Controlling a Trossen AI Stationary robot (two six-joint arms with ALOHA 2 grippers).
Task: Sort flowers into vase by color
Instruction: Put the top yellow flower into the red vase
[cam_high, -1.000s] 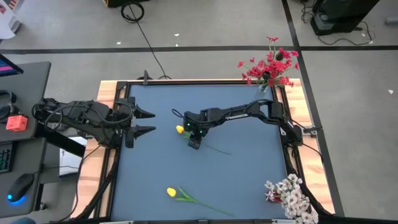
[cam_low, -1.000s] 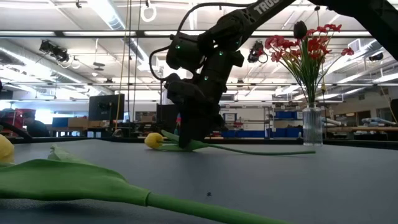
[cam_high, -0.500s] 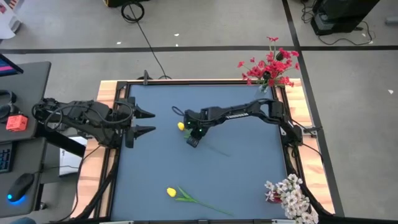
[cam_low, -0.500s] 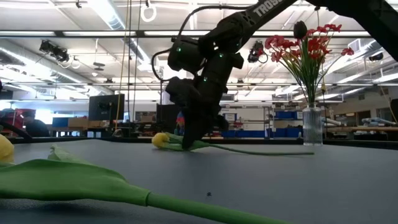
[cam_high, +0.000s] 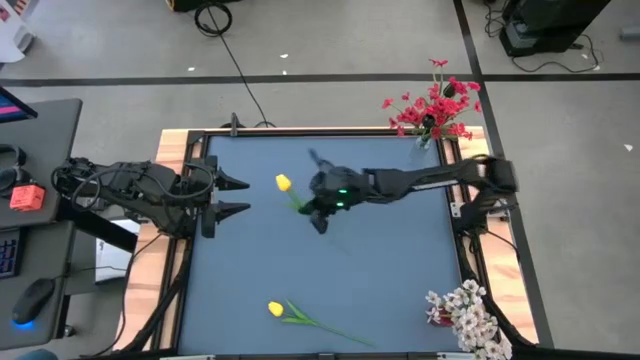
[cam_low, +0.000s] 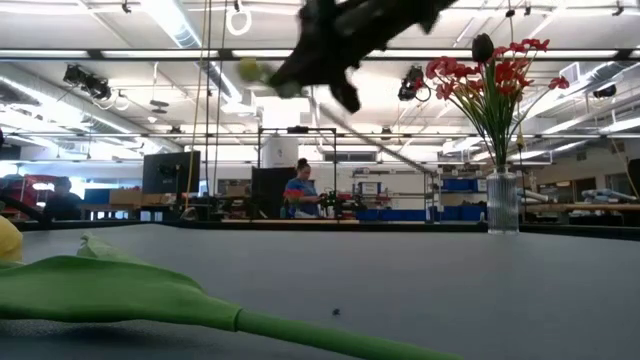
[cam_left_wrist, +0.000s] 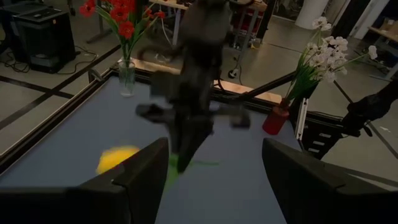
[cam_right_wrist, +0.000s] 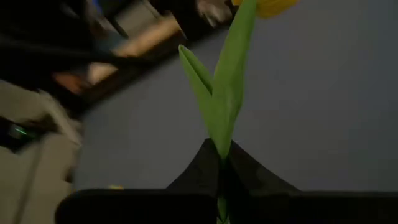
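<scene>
My right gripper is high above the table's middle, shut on a yellow tulip; the low view shows this tulip near the picture's top. A second yellow tulip lies flat on its leaves and stem near the table's front edge. Red flowers stand in a glass vase at the far right corner. Whitish-pink flowers stand in a red vase at the near right corner. My left gripper waits open at the table's left edge. My right gripper pinches the tulip's green stem between its two fingers, just below the leaves. The stem runs on past the fingertips to the yellow head. The tulip is lifted clear of the table, its head toward the far left.
The dark blue table top has a black frame and wooden borders. In the low view the lying tulip's leaf fills the near foreground. A person stands in the room behind the table.
My right gripper has risen from the table top to high above it, taking the yellow tulip along. The tulip lay flat on the table before; now it hangs clear, its head shifted toward the far left.
</scene>
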